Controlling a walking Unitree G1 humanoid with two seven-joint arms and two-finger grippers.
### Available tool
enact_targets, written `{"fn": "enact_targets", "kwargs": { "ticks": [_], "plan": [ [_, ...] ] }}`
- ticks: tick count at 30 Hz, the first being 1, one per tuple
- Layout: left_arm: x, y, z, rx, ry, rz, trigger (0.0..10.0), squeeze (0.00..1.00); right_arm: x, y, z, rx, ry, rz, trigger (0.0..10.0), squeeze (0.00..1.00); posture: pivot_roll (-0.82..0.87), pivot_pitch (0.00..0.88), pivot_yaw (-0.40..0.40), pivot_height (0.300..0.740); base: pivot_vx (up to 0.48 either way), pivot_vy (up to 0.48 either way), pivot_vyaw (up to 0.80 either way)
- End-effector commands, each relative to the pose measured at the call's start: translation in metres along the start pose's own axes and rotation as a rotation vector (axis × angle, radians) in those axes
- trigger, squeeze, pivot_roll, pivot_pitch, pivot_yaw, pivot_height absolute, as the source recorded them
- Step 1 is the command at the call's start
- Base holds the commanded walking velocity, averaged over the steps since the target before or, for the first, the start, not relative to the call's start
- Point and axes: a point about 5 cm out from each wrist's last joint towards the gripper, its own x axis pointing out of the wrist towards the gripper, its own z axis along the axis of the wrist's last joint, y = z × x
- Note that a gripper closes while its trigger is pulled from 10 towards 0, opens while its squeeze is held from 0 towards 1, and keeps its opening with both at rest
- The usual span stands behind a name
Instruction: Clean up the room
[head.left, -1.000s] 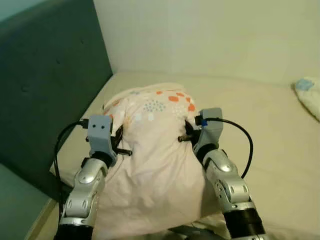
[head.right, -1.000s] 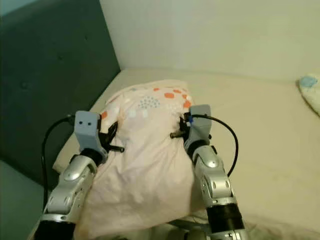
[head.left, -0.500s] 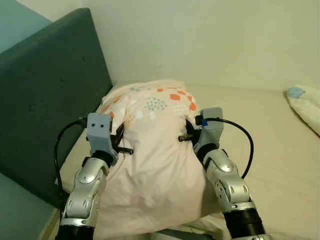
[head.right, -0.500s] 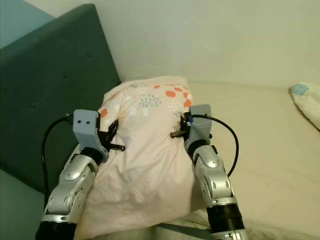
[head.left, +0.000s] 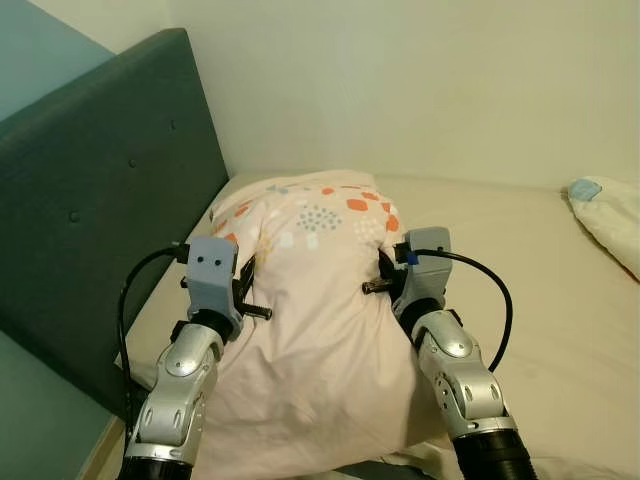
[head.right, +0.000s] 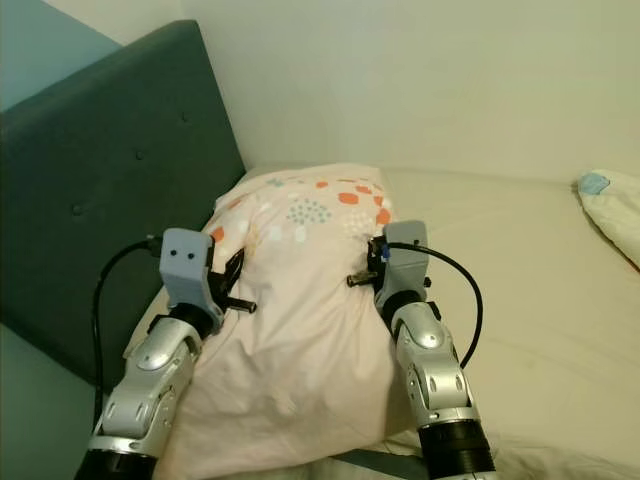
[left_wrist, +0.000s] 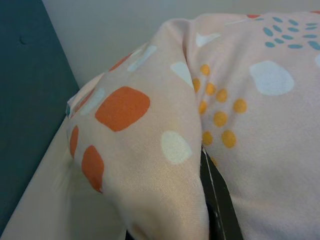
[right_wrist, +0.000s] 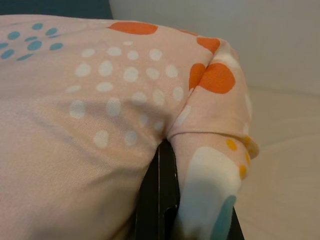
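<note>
Pink spotted pillow (head.left: 320, 310), no lettering

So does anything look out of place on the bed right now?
The pink patterned pillow isn't lying flat at the headboard; it hangs lengthwise, pinched on each side by the left gripper and right gripper. A second, white pillow sits off at the bed's far right edge.

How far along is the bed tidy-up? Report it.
Done: the mattress looks mostly bare. In hand: the left gripper and right gripper pinch the pink pillow at its two sides, by the teal headboard. Left: setting it down, and the white bedding at the right.
</note>
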Motion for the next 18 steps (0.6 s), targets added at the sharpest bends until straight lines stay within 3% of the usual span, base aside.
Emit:
{"fn": "enact_targets", "kwargs": {
  "ticks": [1,8,18],
  "plan": [
    [-0.0004,-0.0056,0.007,0.031,-0.048,-0.033,10.0,0.0,0.0005,0.0081,0.0027,-0.022,-0.033,0.021,10.0,0.0,-0.08,0.086,0.047,0.74,0.0,0.0,0.0],
    [0.0002,-0.007,0.0057,0.037,-0.049,-0.041,10.0,0.0,-0.0009,0.0074,0.0003,-0.027,-0.026,0.013,10.0,0.0,-0.08,0.086,0.047,0.74,0.0,0.0,0.0],
    [0.0011,-0.0084,0.0055,0.037,-0.048,-0.05,10.0,0.0,-0.0025,0.0047,-0.003,-0.013,-0.016,-0.002,10.0,0.0,-0.08,0.09,0.052,0.74,0.0,0.0,-0.77]
  ]
}}
